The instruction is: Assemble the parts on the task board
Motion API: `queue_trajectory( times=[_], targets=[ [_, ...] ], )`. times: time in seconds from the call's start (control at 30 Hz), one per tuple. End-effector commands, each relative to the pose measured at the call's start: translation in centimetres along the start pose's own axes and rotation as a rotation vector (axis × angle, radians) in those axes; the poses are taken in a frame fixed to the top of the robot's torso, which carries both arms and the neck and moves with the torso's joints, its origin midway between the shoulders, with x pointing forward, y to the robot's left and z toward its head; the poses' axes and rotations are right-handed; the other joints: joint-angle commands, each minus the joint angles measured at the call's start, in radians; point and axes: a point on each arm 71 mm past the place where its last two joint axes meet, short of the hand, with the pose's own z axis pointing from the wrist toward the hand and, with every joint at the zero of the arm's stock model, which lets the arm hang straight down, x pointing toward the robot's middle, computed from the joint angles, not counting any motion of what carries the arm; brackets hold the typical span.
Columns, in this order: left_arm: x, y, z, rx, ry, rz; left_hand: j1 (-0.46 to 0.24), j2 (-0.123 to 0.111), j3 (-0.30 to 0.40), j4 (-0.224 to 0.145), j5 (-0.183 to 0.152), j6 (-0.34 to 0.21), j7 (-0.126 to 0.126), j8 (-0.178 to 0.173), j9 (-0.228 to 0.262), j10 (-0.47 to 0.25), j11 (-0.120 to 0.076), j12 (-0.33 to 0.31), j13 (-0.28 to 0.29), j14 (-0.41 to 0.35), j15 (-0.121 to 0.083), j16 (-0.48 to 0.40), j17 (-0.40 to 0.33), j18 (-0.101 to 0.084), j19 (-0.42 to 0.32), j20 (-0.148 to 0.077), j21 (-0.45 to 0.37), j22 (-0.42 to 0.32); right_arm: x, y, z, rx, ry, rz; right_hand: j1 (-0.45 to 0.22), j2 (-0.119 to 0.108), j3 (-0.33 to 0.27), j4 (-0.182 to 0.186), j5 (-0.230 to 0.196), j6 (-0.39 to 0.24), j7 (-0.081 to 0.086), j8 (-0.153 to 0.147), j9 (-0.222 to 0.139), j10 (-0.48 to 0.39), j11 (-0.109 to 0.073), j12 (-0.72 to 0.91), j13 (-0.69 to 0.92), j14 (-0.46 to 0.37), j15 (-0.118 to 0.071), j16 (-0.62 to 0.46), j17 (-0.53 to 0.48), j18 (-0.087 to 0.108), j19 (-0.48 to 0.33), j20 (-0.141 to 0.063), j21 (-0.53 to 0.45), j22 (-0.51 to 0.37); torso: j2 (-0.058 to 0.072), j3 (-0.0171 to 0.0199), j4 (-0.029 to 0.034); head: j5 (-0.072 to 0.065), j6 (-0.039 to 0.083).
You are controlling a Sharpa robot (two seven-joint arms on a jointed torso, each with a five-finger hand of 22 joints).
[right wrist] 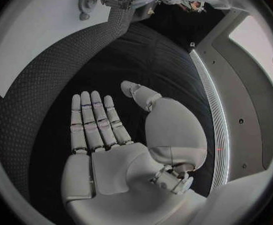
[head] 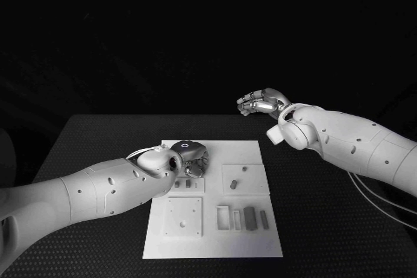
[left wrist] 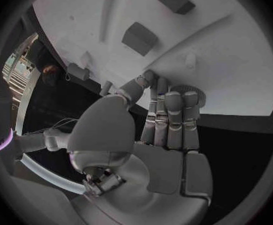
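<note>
Left hand (head: 187, 154) sits low over the far left corner of the task board (head: 247, 239); whether it grips anything, I cannot tell. Its wrist view adds fingers (left wrist: 174, 116) lying together, tips against the board beside a small part (left wrist: 190, 60). Right hand (right wrist: 114, 135) hangs beyond the board's far right corner, over the tabletop (head: 326, 205), fingers straight and holding nothing. More parts (head: 250, 217) lie near the board's front edge.

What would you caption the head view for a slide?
Left hand works at the task board; right hand hovers open beyond the board.
</note>
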Motion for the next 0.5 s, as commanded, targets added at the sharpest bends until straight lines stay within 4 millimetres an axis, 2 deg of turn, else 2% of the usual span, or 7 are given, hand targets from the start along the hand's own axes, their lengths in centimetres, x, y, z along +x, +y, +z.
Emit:
queue_trajectory(
  times=[0.03,0.4,0.5],
  targets=[
    [0.1,0.0,-0.1,0.004,-0.032,-0.037,0.004,0.012,0.006,-0.001,0.004,0.009,0.001,0.006,0.0,0.007,0.0,0.005,0.001,0.01,-0.001,0.005,0.0,0.02,0.01,-0.066,0.007,0.021,0.2,0.1,0.0,-0.012,0.01,0.002,-0.008,0.002,-0.005,-0.001,0.006,-0.008,0.041,0.006,-0.001,0.005,0.001,-0.005,0.001,-0.008,0.002,0.007,-0.002,-0.016,-0.004,-0.001,-0.005,0.002,-0.001,0.0004,0.0004,0.0,0.002],
    [-0.6,0.7,-0.9,-0.017,-0.084,-0.157,0.006,0.013,0.009,-0.002,0.007,0.013,0.001,0.005,-0.002,0.013,-0.003,0.001,0.002,0.022,-0.003,0.013,0.0,0.022,0.021,-0.07,0.015,0.02,0.0,0.0,0.0,-0.01,0.008,0.001,-0.008,0.002,-0.005,-0.001,0.006,-0.008,0.041,0.006,-0.001,0.005,0.001,-0.005,0.001,-0.008,0.002,0.007,-0.002,-0.016,-0.004,-0.001,-0.005,0.002,-0.001,0.0002,0.0008,-0.001,0.007],
    [-1.3,1.0,-0.9,-0.024,-0.103,-0.189,0.005,0.013,0.009,-0.002,0.008,0.013,0.001,0.005,-0.002,0.014,-0.003,0.001,0.003,0.022,-0.003,0.013,0.0,0.022,0.021,-0.071,0.016,0.02,-0.1,0.0,-0.1,-0.009,0.006,0.001,-0.008,0.002,-0.005,-0.001,0.006,-0.008,0.041,0.006,-0.001,0.005,0.001,-0.005,0.001,-0.008,0.002,0.007,-0.002,-0.016,-0.004,-0.001,-0.006,0.002,-0.001,0.0001,0.0006,-0.001,0.008]
  ],
)
